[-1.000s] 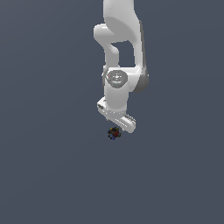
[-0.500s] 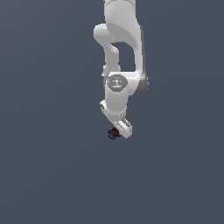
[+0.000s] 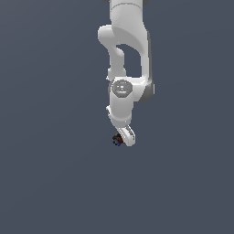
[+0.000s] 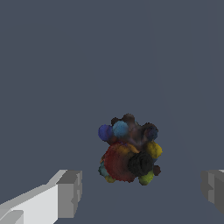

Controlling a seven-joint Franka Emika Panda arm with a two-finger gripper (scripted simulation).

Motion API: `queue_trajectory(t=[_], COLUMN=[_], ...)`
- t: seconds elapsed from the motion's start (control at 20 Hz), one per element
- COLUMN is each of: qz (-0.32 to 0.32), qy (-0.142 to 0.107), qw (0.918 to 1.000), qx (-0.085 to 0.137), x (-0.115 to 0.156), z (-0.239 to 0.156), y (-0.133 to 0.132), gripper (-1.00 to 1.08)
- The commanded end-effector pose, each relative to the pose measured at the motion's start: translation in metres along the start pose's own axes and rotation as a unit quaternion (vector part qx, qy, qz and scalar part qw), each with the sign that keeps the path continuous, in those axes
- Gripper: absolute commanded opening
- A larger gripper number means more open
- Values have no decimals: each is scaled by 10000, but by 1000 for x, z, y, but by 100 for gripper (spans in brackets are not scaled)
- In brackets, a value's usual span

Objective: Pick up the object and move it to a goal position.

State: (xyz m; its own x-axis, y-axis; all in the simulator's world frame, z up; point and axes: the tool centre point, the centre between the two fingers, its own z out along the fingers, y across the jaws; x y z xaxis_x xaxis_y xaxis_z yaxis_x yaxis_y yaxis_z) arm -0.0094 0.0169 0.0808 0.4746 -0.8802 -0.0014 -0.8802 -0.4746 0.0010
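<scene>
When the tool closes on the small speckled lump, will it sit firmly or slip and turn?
The lump looks knobbly and uneven, so flat fingers would probably touch only a few bumps; it may twist slightly. It seems rigid rather than soft. Being tiny beside the tool, it is likely light.

Dark object [image 4: 130, 151] (red, blue, yellow specks), white-grey fingers [image 4: 70, 193]

The floor [image 3: 50, 183] is a plain, flat slate-grey surface that fills both views — no seams, marks or edges show anywhere on it. One thing lies on it: the object [image 4: 129, 151], a small dark irregular lump studded with blue, red, yellow and green knobs. In the exterior view it [image 3: 117, 140] shows only as a tiny dark speck — near the middle of the grey expanse.
</scene>
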Motion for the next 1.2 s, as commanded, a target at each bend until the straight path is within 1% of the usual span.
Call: queue_trajectory(t=[0.0, 0.3, 0.75, 1.0, 1.05, 1.15], qz=[75, 66, 88, 92, 92, 92], qy=[6, 5, 6, 6, 6, 6], qw=[10000, 10000, 10000, 10000, 10000, 10000], qx=[4, 3, 4, 5, 5, 5], x=[0, 0, 0, 0, 0, 0], z=[1, 4, 44, 51, 51, 51], y=[0, 0, 1, 0, 0, 0], gripper=[100, 100, 100, 100, -100, -100])
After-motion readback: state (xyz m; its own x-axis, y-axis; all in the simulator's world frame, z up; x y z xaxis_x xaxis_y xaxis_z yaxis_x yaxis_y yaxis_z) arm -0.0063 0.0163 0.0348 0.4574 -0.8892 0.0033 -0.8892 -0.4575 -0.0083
